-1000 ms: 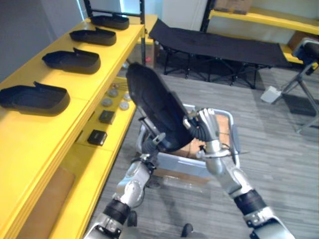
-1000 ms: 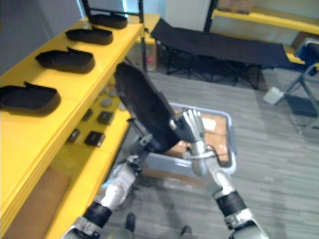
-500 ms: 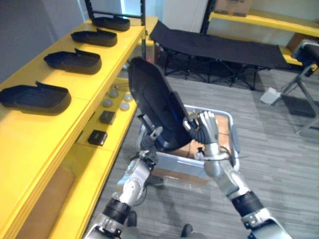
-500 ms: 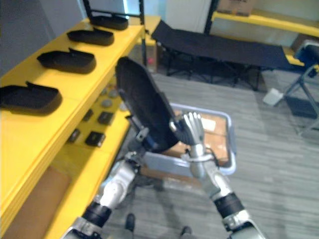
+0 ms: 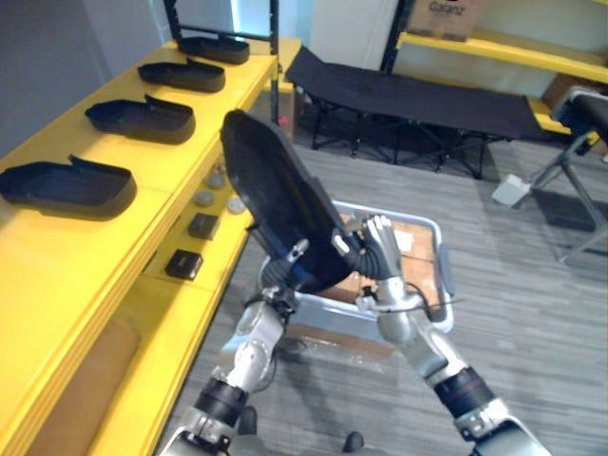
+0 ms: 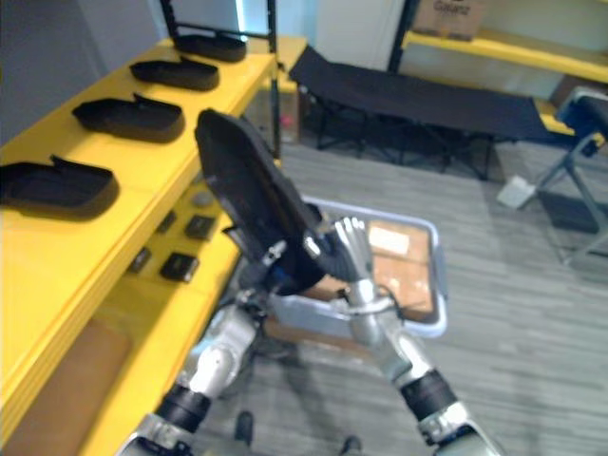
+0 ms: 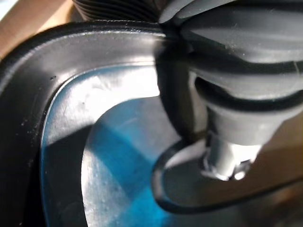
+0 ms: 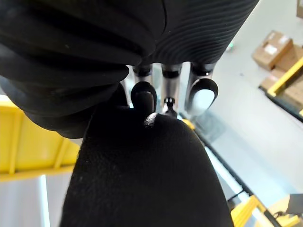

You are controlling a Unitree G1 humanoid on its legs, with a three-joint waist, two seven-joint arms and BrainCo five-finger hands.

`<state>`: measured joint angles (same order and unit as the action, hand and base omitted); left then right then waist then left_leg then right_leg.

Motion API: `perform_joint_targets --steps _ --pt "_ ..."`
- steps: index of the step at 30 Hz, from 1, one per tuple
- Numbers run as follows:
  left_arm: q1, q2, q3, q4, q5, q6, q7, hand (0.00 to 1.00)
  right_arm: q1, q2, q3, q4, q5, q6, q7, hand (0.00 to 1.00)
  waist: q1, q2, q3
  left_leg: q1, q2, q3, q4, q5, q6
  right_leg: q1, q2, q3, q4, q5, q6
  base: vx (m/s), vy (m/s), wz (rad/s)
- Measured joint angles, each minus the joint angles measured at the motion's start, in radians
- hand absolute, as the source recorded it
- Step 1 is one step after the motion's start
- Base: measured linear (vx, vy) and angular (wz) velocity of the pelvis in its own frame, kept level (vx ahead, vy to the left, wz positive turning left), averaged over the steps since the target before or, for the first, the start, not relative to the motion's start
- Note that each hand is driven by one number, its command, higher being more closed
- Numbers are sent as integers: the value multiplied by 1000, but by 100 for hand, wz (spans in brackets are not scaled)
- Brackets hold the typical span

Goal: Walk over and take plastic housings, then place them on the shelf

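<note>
Fingers (image 8: pixel 202 91) of the right hand (image 5: pixel 378 249) grip the edge of the plastic housing (image 5: pixel 275 204), propping it for the shelf (image 5: pixel 76 249); the left hand (image 5: pixel 283 277) is underneath, its grasp hidden.

Both arms are raised with elbows bent, the right hand (image 5: pixel 378 249) gripping the housing (image 5: pixel 271 195) by its side edge, the left hand (image 5: pixel 285 272) seemingly pinching its lower edge.
</note>
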<state>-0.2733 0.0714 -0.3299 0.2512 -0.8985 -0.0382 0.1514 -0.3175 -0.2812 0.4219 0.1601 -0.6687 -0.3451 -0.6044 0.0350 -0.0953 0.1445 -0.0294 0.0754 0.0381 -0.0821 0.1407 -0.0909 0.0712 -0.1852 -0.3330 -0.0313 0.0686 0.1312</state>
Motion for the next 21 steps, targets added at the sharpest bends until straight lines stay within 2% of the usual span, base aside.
perform_joint_targets --steps 6,7,12,15,17,19,20,21 --pt "0 1 -19 17 -52 -51 -24 100 -2 1 3 -5 34 0 10 100 -1 0 0 0 0 1 0 0 -3 -2 0 2 0 -3 -5 -17 -3 0" --pt "0 1 -24 27 -76 -68 -42 100 -1 1 3 -12 36 0 17 0 -2 0 0 0 0 1 0 0 -3 -2 0 2 0 -3 -5 0 0 0" --pt "2 2 -18 37 -105 -118 -88 100 16 26 12 -41 67 -1 22 0 -8 0 0 -1 0 3 0 0 -2 -3 0 2 -1 -3 -5 0 0 0" --pt "11 1 -6 37 -40 -141 -80 100 39 39 22 -41 112 -8 22 0 -8 0 0 -2 0 4 0 0 -2 -3 -1 2 -3 -1 -3 0 0 0" --pt "24 0 12 10 24 -149 -34 100 51 43 35 -42 160 -11 40 0 -9 0 0 -2 -2 6 0 1 -2 -4 0 1 -3 -2 -4 0 0 0" --pt "59 -3 39 -75 136 -154 36 100 78 50 41 -108 226 -9 69 0 -9 0 0 -2 -3 12 0 0 -2 -8 -1 1 -1 -5 -8 0 0 -2" --pt "67 -3 58 -122 233 -155 95 100 84 52 42 -161 273 0 102 0 -9 0 0 -1 -6 13 0 0 -2 -10 -1 1 1 -5 -8 0 0 0" --pt "67 -6 76 -143 269 -155 124 100 84 53 39 -187 302 8 121 0 -10 0 0 -1 -6 13 0 0 -2 -10 -1 1 2 -5 -8 0 0 0"
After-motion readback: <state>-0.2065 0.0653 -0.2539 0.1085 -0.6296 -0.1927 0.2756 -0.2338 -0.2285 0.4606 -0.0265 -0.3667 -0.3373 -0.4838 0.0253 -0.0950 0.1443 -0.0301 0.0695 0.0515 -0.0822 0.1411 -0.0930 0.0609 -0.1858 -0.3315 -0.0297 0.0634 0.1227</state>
